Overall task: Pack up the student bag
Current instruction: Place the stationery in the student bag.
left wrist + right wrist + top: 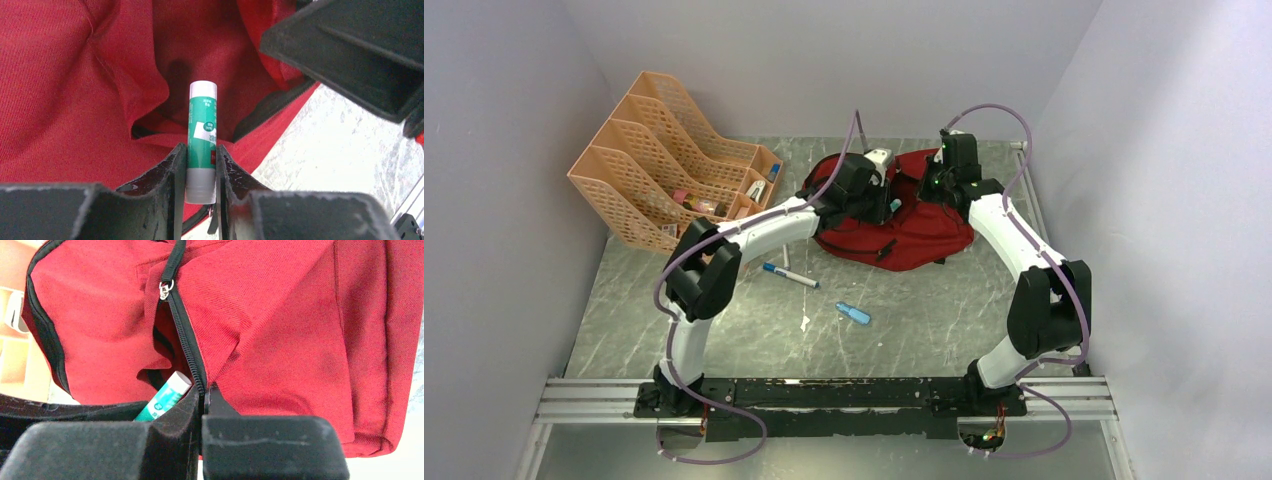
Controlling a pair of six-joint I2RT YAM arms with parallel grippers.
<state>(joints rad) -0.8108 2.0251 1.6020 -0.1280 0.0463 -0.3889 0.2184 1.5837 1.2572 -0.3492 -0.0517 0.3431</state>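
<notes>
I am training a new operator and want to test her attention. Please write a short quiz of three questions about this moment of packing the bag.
1. True or false: the left gripper grips a green and white glue stick.
2. What is the right gripper shut on? A: nothing. B: the zipper edge of the student bag. C: a book.
3. Which writing thing lies on the table in front of the bag?

Key: 1 true; 2 B; 3 the white pen with a blue cap.
</notes>
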